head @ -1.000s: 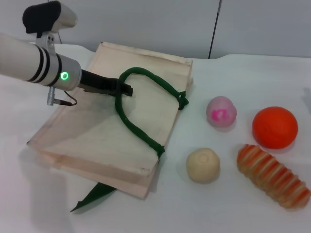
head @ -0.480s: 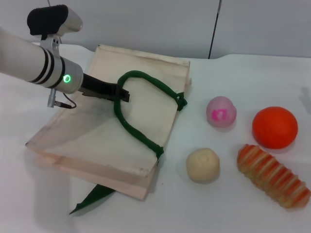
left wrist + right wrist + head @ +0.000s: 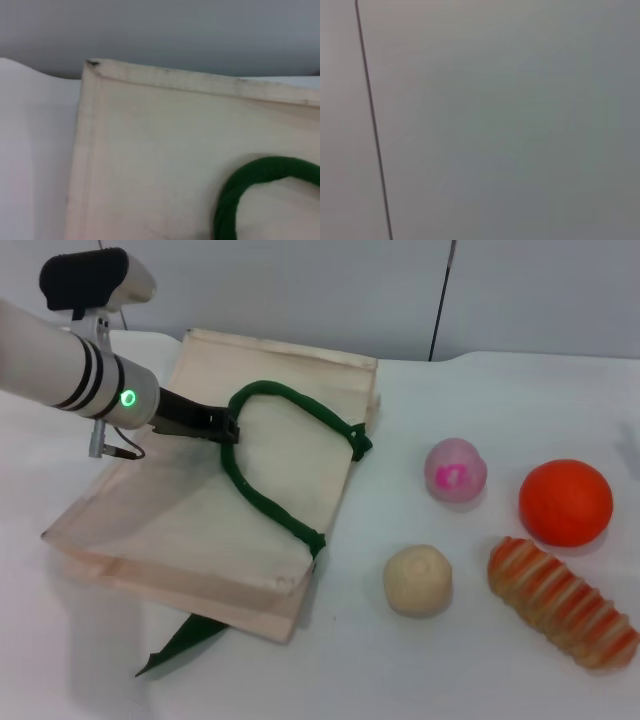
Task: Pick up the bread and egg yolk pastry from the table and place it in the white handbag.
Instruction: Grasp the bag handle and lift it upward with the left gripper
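The food items on your counter include the egg yolk pastry and, to its right, the bread. Left of them lies the white handbag, where your left gripper has its fingers pinching the green handle.

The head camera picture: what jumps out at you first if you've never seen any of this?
Probably the left gripper, reaching from the left with its dark fingers at the green handle of the white handbag, which lies flat on the table. Next, the bright orange fruit at the right, with the bread just in front of it and the egg yolk pastry between bread and bag.
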`<action>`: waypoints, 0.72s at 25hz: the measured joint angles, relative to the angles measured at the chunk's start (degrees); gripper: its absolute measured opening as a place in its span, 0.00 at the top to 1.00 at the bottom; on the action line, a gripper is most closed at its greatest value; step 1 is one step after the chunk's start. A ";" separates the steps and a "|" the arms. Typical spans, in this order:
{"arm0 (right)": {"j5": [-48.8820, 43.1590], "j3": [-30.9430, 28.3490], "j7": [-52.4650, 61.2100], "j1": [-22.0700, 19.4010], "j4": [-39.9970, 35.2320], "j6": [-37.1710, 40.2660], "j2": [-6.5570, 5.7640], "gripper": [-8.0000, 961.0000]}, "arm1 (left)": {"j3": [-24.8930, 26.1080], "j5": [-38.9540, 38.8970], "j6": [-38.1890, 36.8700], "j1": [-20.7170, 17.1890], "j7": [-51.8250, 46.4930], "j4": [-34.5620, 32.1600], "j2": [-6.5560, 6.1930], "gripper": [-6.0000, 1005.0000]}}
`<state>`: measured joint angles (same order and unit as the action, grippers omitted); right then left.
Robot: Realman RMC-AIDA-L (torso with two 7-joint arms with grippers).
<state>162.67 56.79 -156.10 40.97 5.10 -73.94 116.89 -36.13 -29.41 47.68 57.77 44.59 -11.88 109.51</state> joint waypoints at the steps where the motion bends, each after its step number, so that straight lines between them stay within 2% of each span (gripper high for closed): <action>1: -0.05 0.00 0.00 0.00 0.20 -0.45 0.00 0.10 | 0.00 0.01 -0.30 -0.09 -0.05 0.01 0.00 0.72; 10: -1.12 -0.11 0.00 -0.04 0.44 -0.93 -0.08 0.11 | -0.01 2.59 -2.76 0.12 0.99 1.00 0.37 0.84; 14: -1.34 -0.12 0.01 -0.31 0.44 -0.94 -0.09 0.11 | -0.65 3.40 -3.25 0.47 1.24 1.03 0.99 0.88; 18: -1.39 -0.10 0.00 -0.89 0.44 -0.71 -0.09 0.11 | -0.47 1.83 -4.13 -0.29 1.55 -0.09 2.37 0.89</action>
<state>161.29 56.69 -156.09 40.08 5.54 -74.65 116.80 -36.60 -27.58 43.55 57.48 46.14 -11.98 111.88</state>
